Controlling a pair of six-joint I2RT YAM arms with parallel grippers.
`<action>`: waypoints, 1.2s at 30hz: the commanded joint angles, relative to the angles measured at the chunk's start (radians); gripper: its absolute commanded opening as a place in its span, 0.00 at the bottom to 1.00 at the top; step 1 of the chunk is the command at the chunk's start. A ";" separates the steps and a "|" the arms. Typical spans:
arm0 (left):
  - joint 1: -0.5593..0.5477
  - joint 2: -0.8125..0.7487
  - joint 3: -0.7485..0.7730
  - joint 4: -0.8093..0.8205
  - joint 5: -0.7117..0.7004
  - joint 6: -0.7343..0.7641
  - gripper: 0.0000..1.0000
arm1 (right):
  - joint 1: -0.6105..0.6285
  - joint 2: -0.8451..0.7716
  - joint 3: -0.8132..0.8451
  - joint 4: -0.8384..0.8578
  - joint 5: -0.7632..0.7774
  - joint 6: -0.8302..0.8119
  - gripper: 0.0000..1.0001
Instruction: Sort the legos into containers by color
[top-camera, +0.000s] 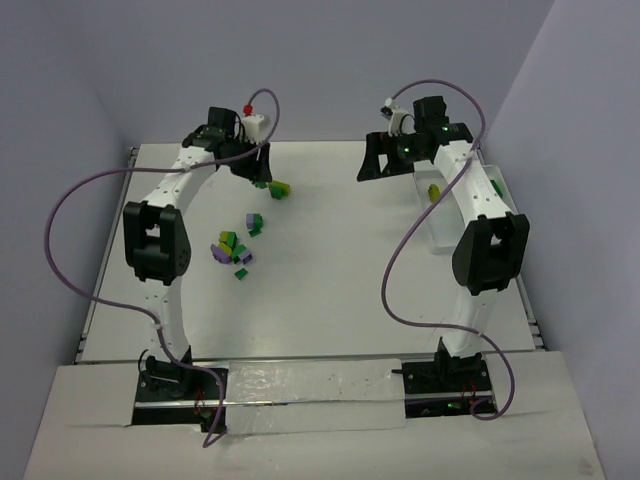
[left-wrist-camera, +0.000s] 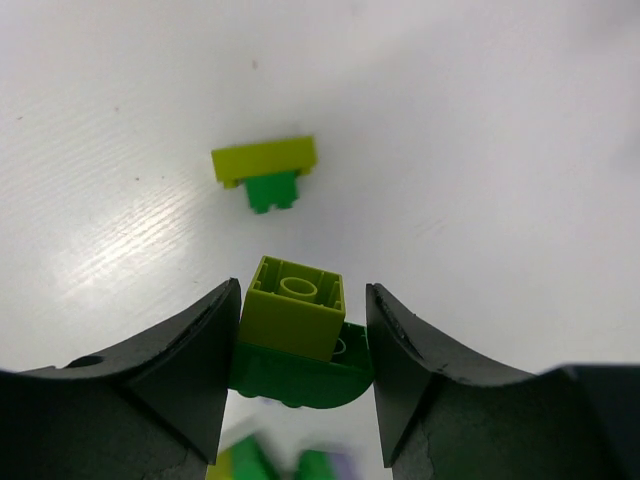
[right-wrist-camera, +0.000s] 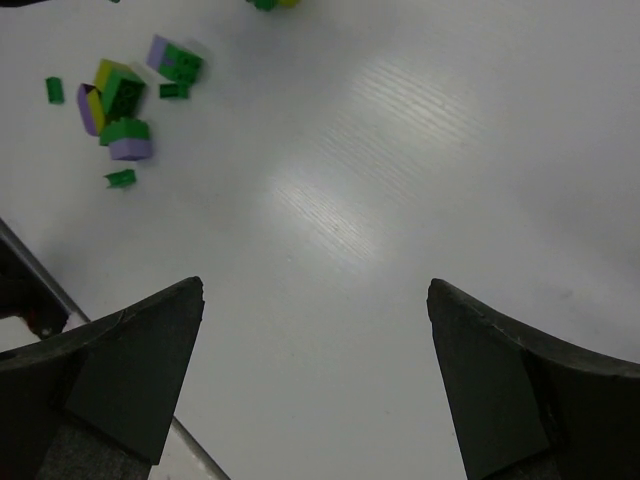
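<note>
**Near, left of table centre.** A loose heap of legos (top-camera: 232, 252), the pieces touching or just beside one another. Counted from the right wrist view there are about ten: roughly six dark green, two or three lavender, one or two yellow-green. Stacking hides some, so the count is approximate.

**Right edge of the table.** One white tray (top-camera: 430, 226), partly under the right arm. One yellow-green lego (top-camera: 434, 190) lies in it. No other container can be made out.

**Further out, right side.** The right gripper (right-wrist-camera: 315, 290) hangs over bare table (right-wrist-camera: 400, 150) with its jaws spread wide and nothing between them.

**Far left.**
- The left gripper (left-wrist-camera: 302, 292) is closed to a middling width on a dark green rounded piece, one finger against each side.
- A yellow-green brick sits on that piece (left-wrist-camera: 300, 372), so two pieces are in the grip.
- They are clear of the table.
- Just beyond, apart from the gripper, lies a yellow-green plate (left-wrist-camera: 264, 157) joined to a small dark green brick (left-wrist-camera: 272, 190).

**Total.** About fifteen legos and one tray.

**Assessment.** The step in hand appears to be a carry of the two held pieces by the left arm.
- The next move calls for a handover to the right gripper, on the way to the tray that already holds yellow-green, at the opposite edge of the table.
- The dark green piece underneath would need separating first, or the tray receives mixed colours.
- Most of the sorting is not yet done.
</note>
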 joint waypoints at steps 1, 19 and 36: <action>-0.002 -0.160 0.010 0.114 -0.062 -0.472 0.00 | 0.060 -0.128 -0.032 0.151 -0.060 0.097 1.00; -0.037 -0.437 -0.192 0.244 -0.218 -1.156 0.00 | 0.424 -0.205 -0.150 0.672 0.347 0.619 1.00; -0.046 -0.440 -0.305 0.365 -0.002 -1.424 0.00 | 0.513 -0.061 -0.063 0.687 0.627 0.607 0.84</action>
